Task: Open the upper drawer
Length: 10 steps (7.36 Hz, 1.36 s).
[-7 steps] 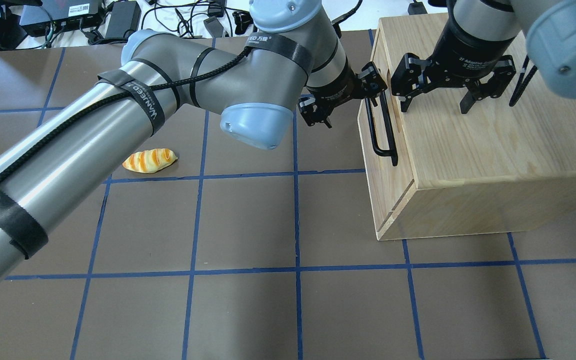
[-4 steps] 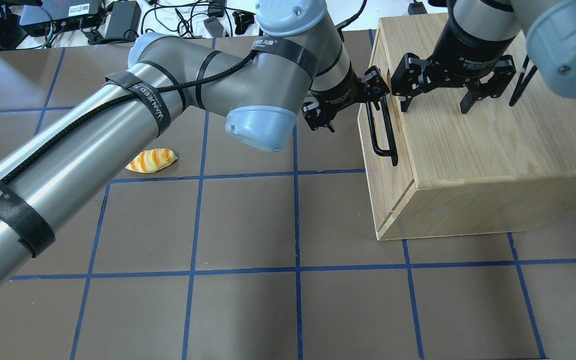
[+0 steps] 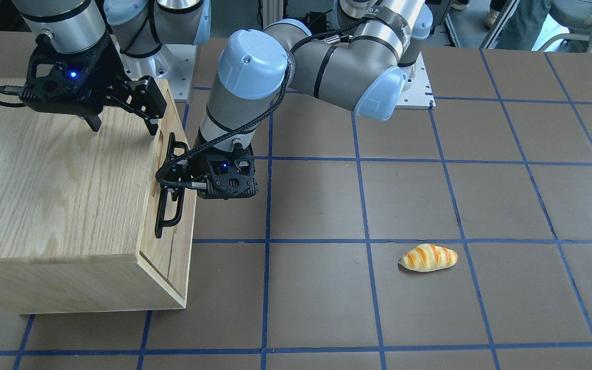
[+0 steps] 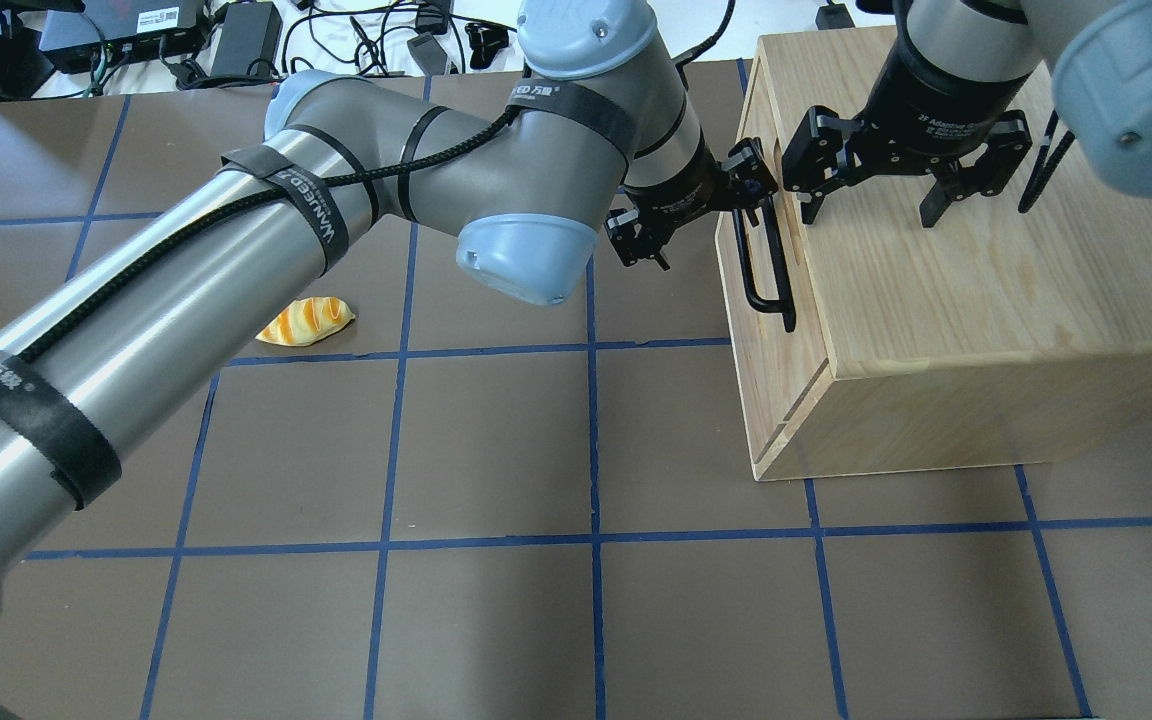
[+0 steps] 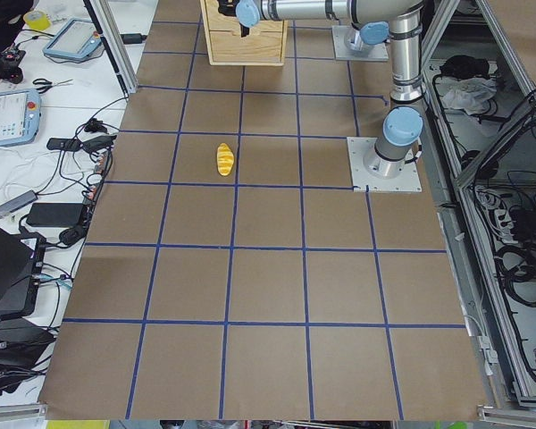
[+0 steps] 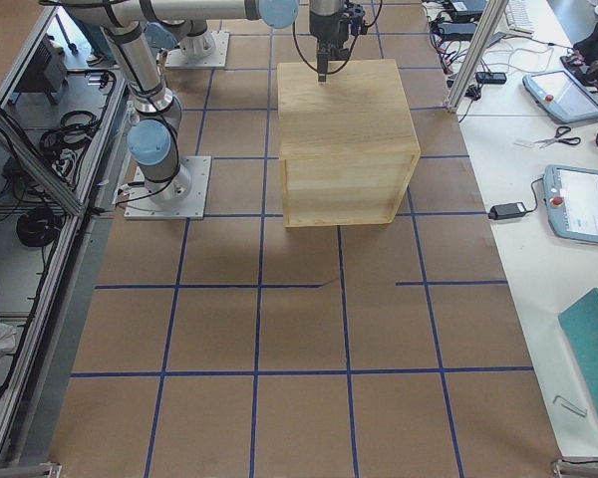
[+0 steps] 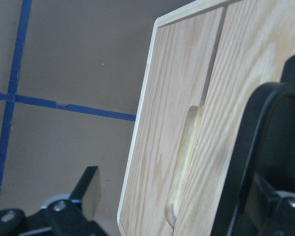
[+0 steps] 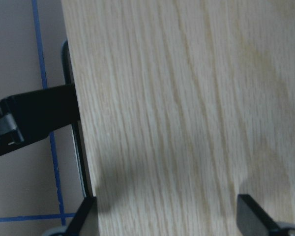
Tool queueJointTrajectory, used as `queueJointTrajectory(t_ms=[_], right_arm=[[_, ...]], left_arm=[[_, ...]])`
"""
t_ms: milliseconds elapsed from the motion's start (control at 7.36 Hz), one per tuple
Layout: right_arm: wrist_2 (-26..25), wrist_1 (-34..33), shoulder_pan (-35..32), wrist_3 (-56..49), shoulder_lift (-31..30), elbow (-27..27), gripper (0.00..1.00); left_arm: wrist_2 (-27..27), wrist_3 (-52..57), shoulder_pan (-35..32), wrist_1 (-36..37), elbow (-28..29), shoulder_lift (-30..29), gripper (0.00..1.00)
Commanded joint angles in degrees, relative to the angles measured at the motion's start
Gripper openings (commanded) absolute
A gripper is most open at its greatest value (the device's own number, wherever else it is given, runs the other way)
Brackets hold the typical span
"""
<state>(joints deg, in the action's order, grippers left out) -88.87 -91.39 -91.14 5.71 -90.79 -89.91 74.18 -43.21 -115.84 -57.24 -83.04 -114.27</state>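
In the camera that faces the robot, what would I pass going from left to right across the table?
Wooden cabinet → left gripper, open around the black handle of the upper drawer → bread roll. The right gripper hovers over the cabinet, so it has no place of its own.

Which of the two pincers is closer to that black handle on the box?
Left. The left pincer sits open at the handle, around the middle of its length; the right pincer hangs open over the top of the box.
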Motion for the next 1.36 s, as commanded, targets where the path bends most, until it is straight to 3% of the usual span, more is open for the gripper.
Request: queueJointTrajectory(t_ms=[0,1222], right_arm=[[0.0,0.1,0.0,0.0,0.0,0.0,1.0],[0.0,0.0,0.0,0.0,0.0,0.0,1.0]], left_arm=[[0.4,0.1,0.1,-0.2,0.1,0.0,1.0],[4.9,1.0,0.4,-4.5,0.7,1.2,1.0]])
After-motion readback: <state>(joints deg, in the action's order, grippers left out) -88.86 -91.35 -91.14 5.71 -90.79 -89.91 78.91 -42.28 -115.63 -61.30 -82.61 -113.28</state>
